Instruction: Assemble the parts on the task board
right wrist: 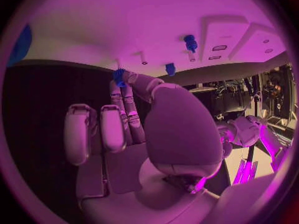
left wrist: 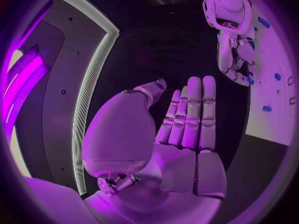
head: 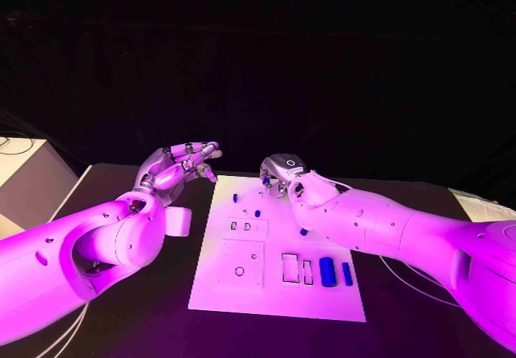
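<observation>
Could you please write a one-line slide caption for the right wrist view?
Right robot hand pinches a small blue part at its fingertips above the white task board.

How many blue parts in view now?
6 parts: one pinched in the right hand, two just left of it, one by the right arm, two at the near edge. Others may be hidden.

left hand [head: 177, 168]: raised at 10 o'clock, fingers straight, empty | right hand [head: 282, 174]: at 12 o'clock, fingertips pinching (small piece)
</observation>
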You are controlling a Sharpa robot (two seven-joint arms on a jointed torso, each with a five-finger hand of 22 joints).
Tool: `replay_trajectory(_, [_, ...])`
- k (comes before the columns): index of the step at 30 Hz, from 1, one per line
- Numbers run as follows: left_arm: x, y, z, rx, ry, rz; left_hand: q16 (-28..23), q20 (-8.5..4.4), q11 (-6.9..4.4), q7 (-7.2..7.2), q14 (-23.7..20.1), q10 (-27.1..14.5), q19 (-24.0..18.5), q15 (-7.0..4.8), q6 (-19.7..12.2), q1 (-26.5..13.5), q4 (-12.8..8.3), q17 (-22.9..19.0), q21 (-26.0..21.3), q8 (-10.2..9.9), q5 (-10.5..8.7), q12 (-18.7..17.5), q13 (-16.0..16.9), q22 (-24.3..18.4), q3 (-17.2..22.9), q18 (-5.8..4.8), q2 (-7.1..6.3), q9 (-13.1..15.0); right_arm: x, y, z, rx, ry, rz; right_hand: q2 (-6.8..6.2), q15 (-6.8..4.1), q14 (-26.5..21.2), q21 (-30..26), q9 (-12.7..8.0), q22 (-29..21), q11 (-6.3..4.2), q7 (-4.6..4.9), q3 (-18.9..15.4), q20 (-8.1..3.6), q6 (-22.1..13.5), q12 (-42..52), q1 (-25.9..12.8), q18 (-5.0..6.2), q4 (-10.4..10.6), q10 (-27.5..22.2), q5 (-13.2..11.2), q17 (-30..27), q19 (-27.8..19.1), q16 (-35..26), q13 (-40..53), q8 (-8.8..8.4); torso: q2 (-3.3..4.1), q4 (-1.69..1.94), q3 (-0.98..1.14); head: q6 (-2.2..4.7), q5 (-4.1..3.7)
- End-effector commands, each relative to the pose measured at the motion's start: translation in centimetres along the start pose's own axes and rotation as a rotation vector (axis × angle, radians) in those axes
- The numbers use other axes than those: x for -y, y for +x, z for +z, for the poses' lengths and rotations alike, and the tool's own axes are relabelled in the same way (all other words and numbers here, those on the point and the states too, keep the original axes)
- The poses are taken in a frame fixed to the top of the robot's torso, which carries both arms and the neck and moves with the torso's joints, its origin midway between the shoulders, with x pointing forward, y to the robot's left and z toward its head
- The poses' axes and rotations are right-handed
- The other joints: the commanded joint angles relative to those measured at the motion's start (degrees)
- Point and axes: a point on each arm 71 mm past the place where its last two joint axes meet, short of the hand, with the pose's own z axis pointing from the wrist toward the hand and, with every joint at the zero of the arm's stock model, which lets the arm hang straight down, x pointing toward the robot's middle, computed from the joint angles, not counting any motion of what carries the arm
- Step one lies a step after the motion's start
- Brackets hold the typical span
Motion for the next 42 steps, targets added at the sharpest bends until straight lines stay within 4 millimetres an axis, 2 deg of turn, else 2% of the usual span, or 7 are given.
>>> replay_trajectory(1, [0.16, 0.27, 0.04, -0.011, 0.009, -0.006, 0.4, 0.04, 0.29, 0.13, -0.5, -0.2, -0.3, -0.04, -0.2, -0.5, -0.1, -0.1, 0.1, 0.0, 0.08, -0.2, 0.1, 0.0, 0.3, 0.73, 0.1, 0.0, -0.18, 0.17, 0.11, -0.021, -0.012, -0.009, 1.94, -0.33, 1.5, 0.1, 0.1, 1.2, -2.88, 0.13, 0.3, 0.01, -0.2, 0.4, 1.2, -0.86, -0.3, 3.3, 0.2, 0.0, 0.1, 0.2, 2.5, 0.1, 0.03, -0.07, 0.01, -0.08, 0.11])
replay_trajectory(9, [0.21, 0.43, 0.04, -0.015, 0.009, -0.008, 0.4, 0.04, 0.29, 0.13, -0.5, -0.2, -0.3, -0.04, -0.2, -0.5, -0.1, -0.1, 0.1, 0.0, 0.08, -0.2, 0.1, 0.0, 0.3, 0.73, 0.1, 0.0, -0.38, 0.48, 0.27, -0.03, -0.005, -0.017, 1.97, -0.28, 1.4, -0.1, 0.2, 1.1, -2.81, 0.21, 0.3, 0.05, -0.4, 0.2, 1.1, -0.82, -0.3, 3.2, 0.0, -0.1, 0.0, 0.2, 2.5, 0.07, 0.14, 0.13, -0.01, -0.15, 0.09])
replay_trajectory(20, [0.29, 0.47, 0.02, -0.017, 0.01, -0.008, 0.4, 0.06, 0.29, 0.12, -0.5, -0.2, -0.3, -0.04, -0.2, -0.5, -0.1, -0.1, 0.2, 0.0, 0.08, -0.2, 0.1, 0.1, 0.3, 0.74, 0.1, 0.0, -0.1, 0.67, 0.31, -0.038, 0.003, -0.036, 2.0, -0.23, 1.4, -0.1, 0.3, 1.0, -2.76, 0.26, 0.3, 0.08, -0.6, 0.1, 1.0, -0.81, -0.4, 3.0, 0.0, -0.3, -0.1, 0.1, 2.5, 0.04, 0.17, -0.05, -0.02, -0.24, 0.28])
replay_trajectory(29, [0.3, 0.49, 0.04, -0.017, 0.009, -0.009, 0.4, 0.06, 0.29, 0.12, -0.5, -0.2, -0.3, -0.04, -0.2, -0.5, -0.1, -0.1, 0.2, 0.0, 0.08, -0.2, 0.1, 0.1, 0.3, 0.74, 0.1, 0.0, -0.08, 0.79, 0.32, -0.046, 0.004, -0.04, 1.94, -0.08, 1.4, -0.4, 0.5, 0.7, -2.57, 0.43, 0.2, 0.21, -1.1, -0.4, 0.8, -0.71, -0.5, 2.6, -0.3, -0.3, -0.4, 0.2, 2.6, -0.07, 0.15, 0.0, -0.01, -0.22, 0.3])
replay_trajectory(35, [0.3, 0.49, 0.05, -0.018, 0.009, -0.009, 0.4, 0.06, 0.29, 0.12, -0.5, -0.2, -0.3, -0.04, -0.2, -0.5, -0.1, -0.1, 0.2, 0.0, 0.08, -0.2, 0.1, 0.1, 0.3, 0.74, 0.1, 0.0, -0.06, 0.84, 0.37, -0.05, 0.006, -0.034, 1.81, 0.67, 1.0, -2.0, 0.8, -1.3, -1.7, 1.2, 0.2, 0.78, -3.4, -1.2, -0.3, -0.26, -0.4, -0.2, -1.7, -1.2, -1.6, 0.0, 2.2, -1.02, 0.18, -0.05, -0.05, -0.18, 0.41])
replay_trajectory(37, [0.3, 0.48, 0.05, -0.018, 0.008, -0.009, 0.5, 0.08, 0.29, 0.12, -0.5, -0.2, -0.5, -0.03, -0.2, -0.5, -0.1, -0.1, 0.3, 0.0, 0.08, -0.2, 0.1, 0.2, 0.3, 0.74, 0.1, 0.0, -0.01, 0.87, 0.38, -0.054, 0.007, -0.031, 1.28, 1.29, 0.8, -2.9, 0.7, -2.5, -1.0, 1.8, 0.5, 1.24, -5.1, -1.2, -0.9, 0.01, -0.2, -2.5, -1.6, -2.1, -2.3, -0.3, 1.4, -1.96, 0.19, -0.06, -0.05, -0.16, 0.42])
replay_trajectory(42, [0.31, 0.45, 0.04, -0.017, 0.008, -0.009, 0.5, 0.08, 0.29, 0.12, -0.5, -0.2, -0.5, -0.03, -0.2, -0.5, -0.1, -0.1, 0.3, 0.0, 0.08, -0.2, 0.1, 0.2, 0.3, 0.74, 0.1, 0.0, 0.15, 0.91, 0.38, -0.061, 0.012, -0.03, 0.79, 1.63, 0.5, -4.2, 0.7, -3.9, -0.59, 2.08, 0.7, 1.62, -6.1, -1.2, -1.3, 0.37, 0.0, -3.8, -1.4, -3.1, -3.2, -0.7, 0.8, -2.55, 0.18, -0.08, -0.06, -0.16, 0.47])
